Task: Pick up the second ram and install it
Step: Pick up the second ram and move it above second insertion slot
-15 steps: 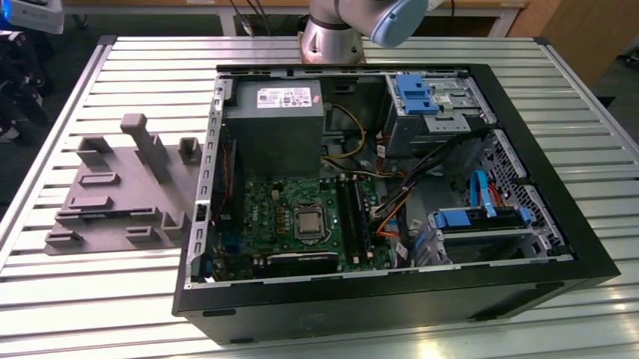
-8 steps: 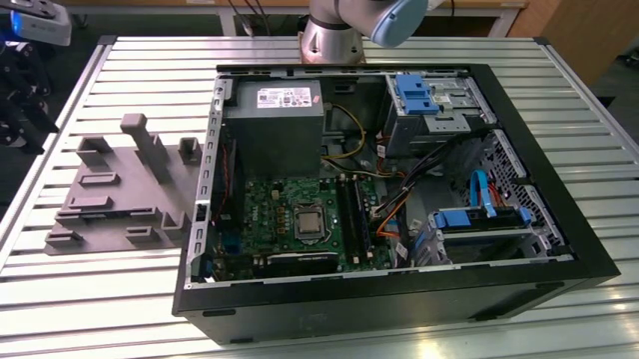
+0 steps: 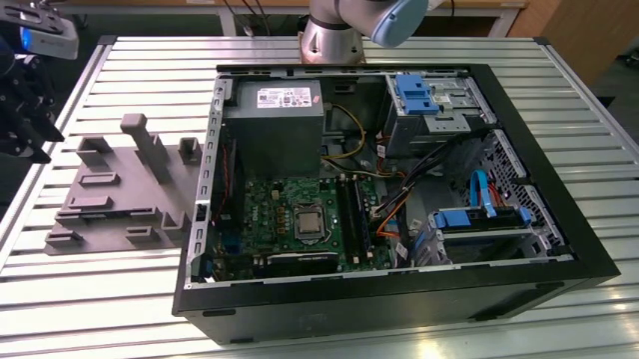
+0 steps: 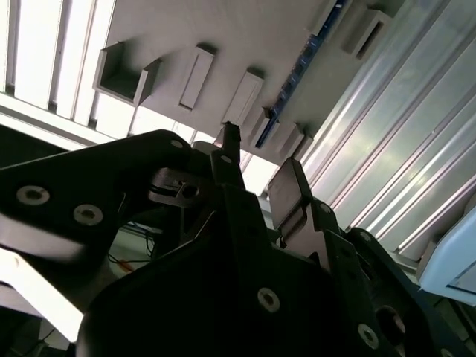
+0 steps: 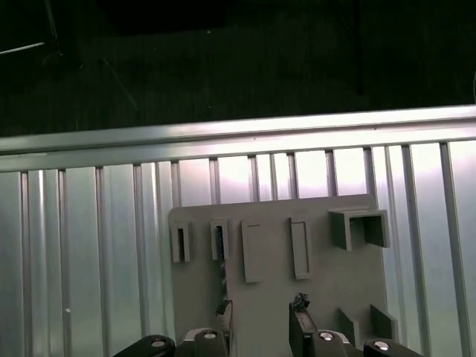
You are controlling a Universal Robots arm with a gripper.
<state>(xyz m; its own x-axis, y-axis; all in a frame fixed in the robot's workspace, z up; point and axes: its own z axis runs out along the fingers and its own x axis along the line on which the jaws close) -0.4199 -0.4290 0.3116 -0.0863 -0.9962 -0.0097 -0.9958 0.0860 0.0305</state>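
Looks like a robotics lab or test workshop: slatted aluminium table (image 3: 150, 60), robot arm base (image 3: 331, 41) at its far edge, opened computer tower (image 3: 379, 303) lying on its side, grey fixture plate (image 3: 110, 198) at the exterior view's left.

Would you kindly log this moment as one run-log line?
tool: open, empty, above grey plate | memory stick: on edge in plate, not gripped | computer case: open on table

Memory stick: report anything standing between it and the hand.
Nothing visible does. The open hand hangs over the grey plate; the memory stick stands on edge in its slots, with bare plate between them.
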